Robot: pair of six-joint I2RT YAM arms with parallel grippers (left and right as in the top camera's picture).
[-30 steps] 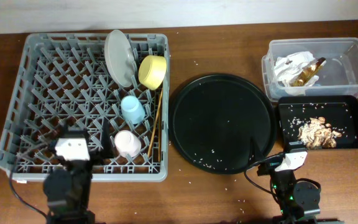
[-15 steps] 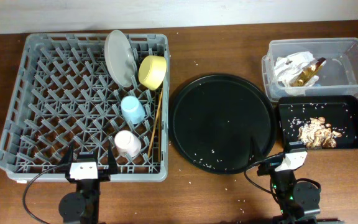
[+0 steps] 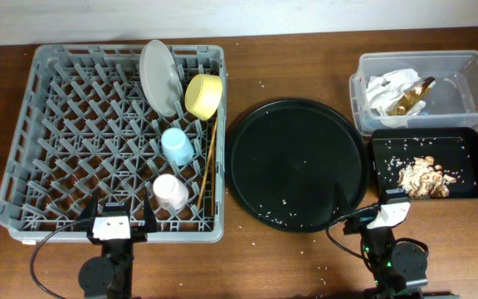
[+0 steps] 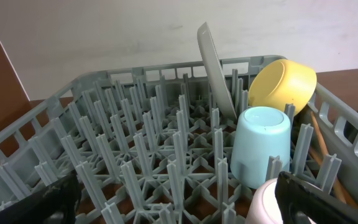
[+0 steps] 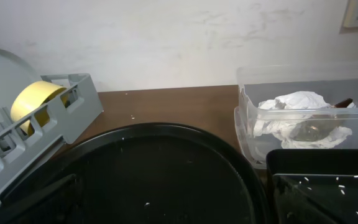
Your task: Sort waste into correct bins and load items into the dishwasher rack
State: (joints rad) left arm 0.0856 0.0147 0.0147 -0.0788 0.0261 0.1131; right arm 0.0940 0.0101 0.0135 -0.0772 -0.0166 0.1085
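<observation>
The grey dishwasher rack (image 3: 65, 124) holds the pale plate (image 3: 158, 76) on edge, the yellow bowl (image 3: 203, 95), the light blue cup (image 3: 177, 146), the pink cup (image 3: 170, 192) and the chopsticks (image 3: 208, 162). My left gripper (image 3: 120, 213) is open and empty at the rack's front edge. Its wrist view shows the blue cup (image 4: 261, 146), bowl (image 4: 283, 86) and plate (image 4: 215, 71). The clear tub (image 3: 463, 71) holds white paper and foil (image 3: 397, 93). The black rectangular tray (image 3: 463, 149) holds food scraps (image 3: 421, 176). My right gripper (image 3: 365, 206) is open and empty.
A large round black tray (image 3: 297, 164) with scattered white crumbs lies between the rack and the bins. A few crumbs lie on the wooden table. In the right wrist view the round tray (image 5: 166, 168) fills the foreground, with the tub (image 5: 303, 118) at the right.
My left arm has drawn back from above the rack's front-left part to the rack's front edge, then stopped. The right arm has not moved.
</observation>
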